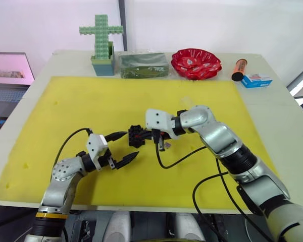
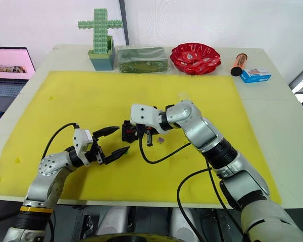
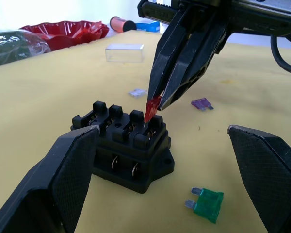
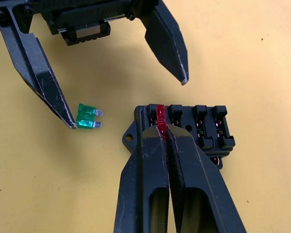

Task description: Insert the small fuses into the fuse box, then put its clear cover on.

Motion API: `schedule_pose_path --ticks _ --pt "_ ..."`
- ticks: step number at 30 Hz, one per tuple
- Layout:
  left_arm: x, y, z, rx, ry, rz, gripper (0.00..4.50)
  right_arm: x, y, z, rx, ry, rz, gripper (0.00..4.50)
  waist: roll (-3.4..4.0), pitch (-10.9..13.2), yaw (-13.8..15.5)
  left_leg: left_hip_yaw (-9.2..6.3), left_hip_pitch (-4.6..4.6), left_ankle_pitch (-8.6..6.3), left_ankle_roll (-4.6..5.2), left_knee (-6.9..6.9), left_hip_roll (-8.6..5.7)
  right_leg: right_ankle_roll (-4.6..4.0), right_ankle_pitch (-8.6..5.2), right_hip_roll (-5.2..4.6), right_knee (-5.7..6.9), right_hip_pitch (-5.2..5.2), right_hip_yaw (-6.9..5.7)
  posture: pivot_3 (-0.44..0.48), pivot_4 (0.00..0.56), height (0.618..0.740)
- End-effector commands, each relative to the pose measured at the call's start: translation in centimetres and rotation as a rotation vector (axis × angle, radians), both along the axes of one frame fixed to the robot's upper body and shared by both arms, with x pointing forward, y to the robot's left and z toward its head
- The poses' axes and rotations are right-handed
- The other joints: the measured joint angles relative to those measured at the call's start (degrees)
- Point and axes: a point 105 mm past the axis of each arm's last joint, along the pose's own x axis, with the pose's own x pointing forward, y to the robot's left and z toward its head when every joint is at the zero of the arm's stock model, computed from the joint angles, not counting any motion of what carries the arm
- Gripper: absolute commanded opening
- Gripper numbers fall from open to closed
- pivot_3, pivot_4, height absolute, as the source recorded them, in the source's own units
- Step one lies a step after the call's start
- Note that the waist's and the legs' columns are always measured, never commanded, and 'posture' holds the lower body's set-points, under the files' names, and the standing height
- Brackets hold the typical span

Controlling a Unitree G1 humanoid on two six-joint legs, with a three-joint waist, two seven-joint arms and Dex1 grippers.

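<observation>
Right gripper [image 4: 161, 128] is closed on the red fuse [image 3: 152, 108], held at the fuse box [image 3: 123, 141] end slot; left gripper [image 1: 122, 146] is open beside. Green fuse [image 3: 206, 204], purple fuse [image 3: 201, 103] and clear cover [image 3: 124, 53] are left.

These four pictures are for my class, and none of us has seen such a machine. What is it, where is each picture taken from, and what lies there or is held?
It is a humanoid robot with two arms. Two pictures look down from its head; the other two come from cameras on its wrists. A yellow mat covers the table. On it stands the black fuse box. The right hand is shut on the red fuse, its tip at a slot of the box. The left hand is open beside the box. The green fuse, the purple fuse, a pale fuse and the clear cover lie on the mat.
</observation>
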Motion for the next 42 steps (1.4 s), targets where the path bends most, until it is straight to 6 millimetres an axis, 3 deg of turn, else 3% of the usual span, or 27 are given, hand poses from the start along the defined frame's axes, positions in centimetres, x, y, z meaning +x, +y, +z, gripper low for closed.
schedule_pose_path --ticks 1,27,42 --pt "-0.2 -0.3 0.7 0.008 -0.022 -0.009 4.46 -0.4 0.6 1.1 0.008 -0.049 0.034 0.00 0.00 0.0 0.0 0.00 0.00 0.00 0.00 0.00 0.00 0.00 0.00 0.00 0.00 0.00 0.00 0.000 0.150 0.740" --pt "-0.2 0.6 -0.3 0.026 -0.004 0.041 4.46 -0.2 0.8 0.9 -0.025 -0.061 -0.002 0.00 0.00 0.0 0.0 0.00 0.00 0.00 0.00 0.00 0.00 0.00 0.00 0.00 0.00 0.00 0.00 0.000 0.150 0.740" --pt "-0.3 0.0 0.0 0.024 -0.019 0.031 4.46 0.0 0.4 0.3 -0.083 -0.039 -0.028 0.00 0.01 0.0 0.0 0.00 0.01 0.00 0.00 0.01 0.00 0.00 0.00 0.00 0.02 0.00 0.00 0.000 0.150 0.740"
